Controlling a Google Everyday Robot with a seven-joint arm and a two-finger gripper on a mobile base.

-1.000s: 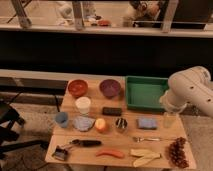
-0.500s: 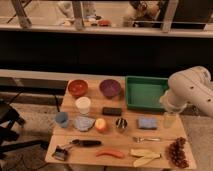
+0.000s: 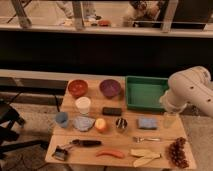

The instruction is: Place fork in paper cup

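Nothing is visibly shifting since the earlier frames: the white arm (image 3: 192,90) is holding the same pose at the right edge of the wooden table (image 3: 165,134), and every object is lying where it was. The gripper (image 3: 170,120) is hanging beside the green tray (image 3: 146,92), well above the table's right side; whether it is parted or closed cannot be made out.

The fork (image 3: 146,139) is lying flat on the table in front of the blue sponge (image 3: 147,123), near the gripper, with the banana pieces (image 3: 145,156) just below it. The paper cup (image 3: 83,105) is standing upright well apart, on the left half, below the red bowl (image 3: 78,88).

Risks, as judged from this layout:
- The fork is lying thin and flush on the wood, so a descending grasp is likely to be skidding off it or nudging the sponge.
- The small metal cup (image 3: 121,124) is standing nearer and could be taken for the target.
- The paper cup looks light, so a fork striking its rim could be tipping it.
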